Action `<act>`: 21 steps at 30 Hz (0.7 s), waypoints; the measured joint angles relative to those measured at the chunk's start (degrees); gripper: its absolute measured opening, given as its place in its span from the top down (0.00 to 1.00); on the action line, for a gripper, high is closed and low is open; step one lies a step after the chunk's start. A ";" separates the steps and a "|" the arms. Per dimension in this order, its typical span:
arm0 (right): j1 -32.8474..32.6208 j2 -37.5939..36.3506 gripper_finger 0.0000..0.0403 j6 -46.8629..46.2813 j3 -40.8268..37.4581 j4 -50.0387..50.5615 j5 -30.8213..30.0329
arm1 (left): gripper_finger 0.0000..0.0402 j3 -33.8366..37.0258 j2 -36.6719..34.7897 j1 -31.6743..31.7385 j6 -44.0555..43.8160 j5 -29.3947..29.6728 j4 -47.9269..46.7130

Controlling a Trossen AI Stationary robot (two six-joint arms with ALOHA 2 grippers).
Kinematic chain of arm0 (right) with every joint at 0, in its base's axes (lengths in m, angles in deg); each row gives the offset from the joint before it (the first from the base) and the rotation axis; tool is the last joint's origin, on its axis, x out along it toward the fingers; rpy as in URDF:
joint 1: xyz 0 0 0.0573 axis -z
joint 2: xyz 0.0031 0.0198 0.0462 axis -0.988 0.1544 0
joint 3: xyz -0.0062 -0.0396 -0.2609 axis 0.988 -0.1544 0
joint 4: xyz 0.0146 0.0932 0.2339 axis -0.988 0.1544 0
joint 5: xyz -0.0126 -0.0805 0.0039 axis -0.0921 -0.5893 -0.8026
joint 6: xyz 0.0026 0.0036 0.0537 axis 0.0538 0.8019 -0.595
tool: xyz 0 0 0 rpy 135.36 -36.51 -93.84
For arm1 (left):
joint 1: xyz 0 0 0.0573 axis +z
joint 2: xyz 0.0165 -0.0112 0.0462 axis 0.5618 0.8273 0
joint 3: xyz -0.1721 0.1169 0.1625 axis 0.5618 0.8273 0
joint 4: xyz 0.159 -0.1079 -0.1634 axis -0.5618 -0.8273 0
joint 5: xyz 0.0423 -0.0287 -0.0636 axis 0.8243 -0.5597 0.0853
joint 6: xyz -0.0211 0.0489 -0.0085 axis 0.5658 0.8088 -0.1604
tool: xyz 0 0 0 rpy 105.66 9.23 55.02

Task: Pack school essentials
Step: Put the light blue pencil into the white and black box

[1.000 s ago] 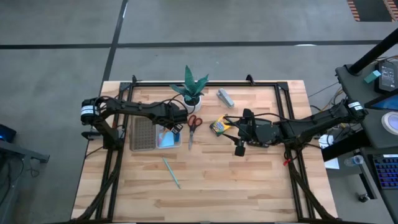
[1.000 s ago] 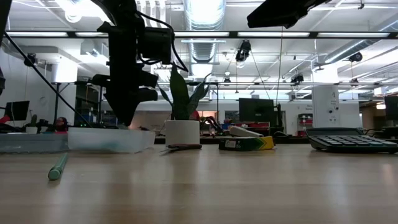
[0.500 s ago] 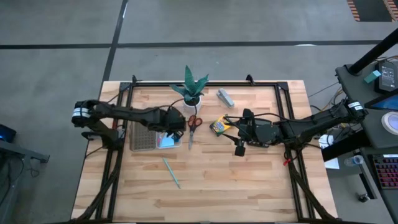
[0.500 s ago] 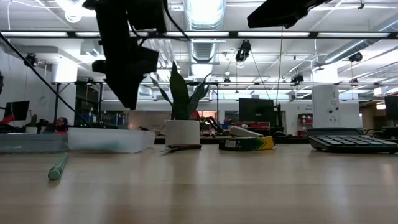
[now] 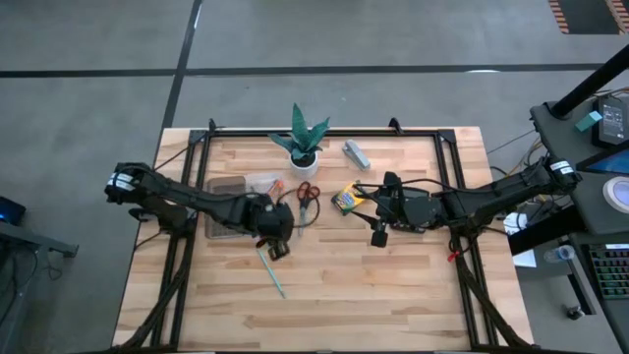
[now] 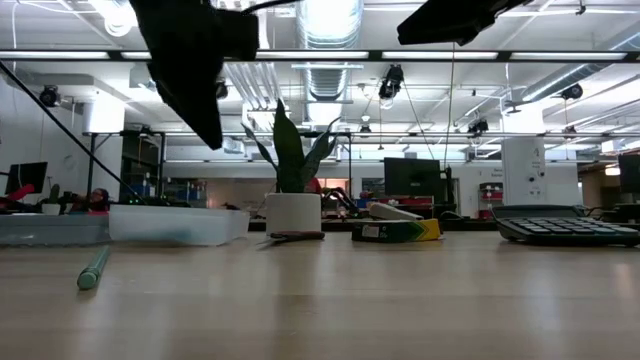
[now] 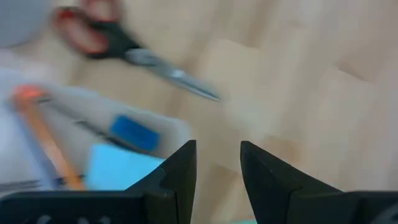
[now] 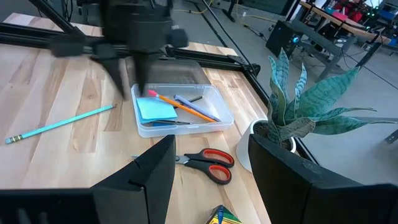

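Observation:
My left gripper (image 5: 276,244) is open and empty, above the table near the far end of a teal pencil (image 5: 270,271) that lies flat on the wood. It also shows in the low view (image 6: 210,130). Its wrist view shows a clear box (image 7: 93,124) holding a blue eraser (image 7: 135,132), a light-blue notepad (image 7: 121,169) and an orange pencil (image 7: 43,124). Red-handled scissors (image 5: 307,196) and a yellow-green crayon box (image 5: 346,200) lie on the table. My right gripper (image 5: 378,234) is open and empty, right of the crayon box.
A potted plant (image 5: 303,140) in a white pot stands at the far middle, with a grey object (image 5: 356,152) to its right. A grey lid (image 5: 224,208) lies left of the clear box (image 5: 261,187). The table's near half (image 5: 373,295) is bare wood but for the teal pencil.
My left gripper has risen from over the clear box and gone toward the table's near edge, and now stands by the teal pencil's far end. The things in the box and on the table have stayed where they were.

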 joint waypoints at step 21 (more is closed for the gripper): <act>-0.02 0.00 0.52 0.00 -0.02 0.02 0.08 | 0.70 -0.42 8.59 -16.52 23.87 -7.81 1.07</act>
